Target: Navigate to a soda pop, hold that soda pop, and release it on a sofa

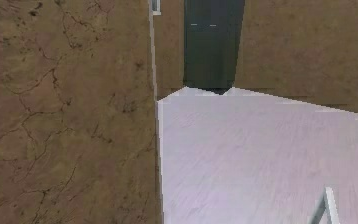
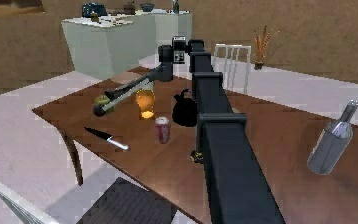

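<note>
While the forward view runs along a brown wall (image 1: 67,120) on its left, pale floor (image 1: 257,150) leads to a dark door (image 1: 213,45) at the far end. To the arm side, a brown desk (image 2: 277,130) spreads across the picture, and the arm (image 2: 222,140) reaches out over it as a dark bar. Beyond it stand a white desk (image 2: 117,45) with small items on top and a white chair (image 2: 230,62). A grey bottle (image 2: 332,140) stands upright near the brown desk's right end, well apart from the rest. The hand (image 2: 159,72) sits at the arm's far end with a small green fruit (image 2: 117,97) lying on the desk by it, and I cannot tell how its fingers are set or whether it grasps anything. A black kettle (image 2: 185,108) and an orange glass (image 2: 144,100) stand left of the arm. The can (image 2: 163,130), red and silver, stands upright on the brown desk just nearer than those two, close to the arm's left side and apart from the hand. A knife (image 2: 107,138) lies flat toward the desk's left edge.
</note>
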### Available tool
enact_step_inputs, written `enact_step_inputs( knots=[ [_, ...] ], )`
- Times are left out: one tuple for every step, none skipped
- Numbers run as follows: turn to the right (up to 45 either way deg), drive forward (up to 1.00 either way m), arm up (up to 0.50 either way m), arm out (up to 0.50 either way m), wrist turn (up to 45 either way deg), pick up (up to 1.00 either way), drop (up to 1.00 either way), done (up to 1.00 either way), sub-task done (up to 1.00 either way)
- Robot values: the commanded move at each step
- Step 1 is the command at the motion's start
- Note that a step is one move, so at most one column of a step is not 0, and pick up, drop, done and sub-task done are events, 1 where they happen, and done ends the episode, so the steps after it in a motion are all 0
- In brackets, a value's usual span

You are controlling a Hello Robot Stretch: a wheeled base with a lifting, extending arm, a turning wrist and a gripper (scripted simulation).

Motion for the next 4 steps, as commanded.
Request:
enact_step_inputs(
  knots=[
    [0.0,0.00,0.00,0.00,45.0,0.00,0.00,0.00,0.00],
    [0.0,0.00,0.00,0.00,30.0,0.00,0.00,0.00,0.00],
    [0.0,0.00,-0.30,0.00,0.0,0.00,0.00,0.00,0.00],
    [0.0,0.00,0.00,0.00,0.0,1.00,0.00,0.00,0.00]
  ],
)
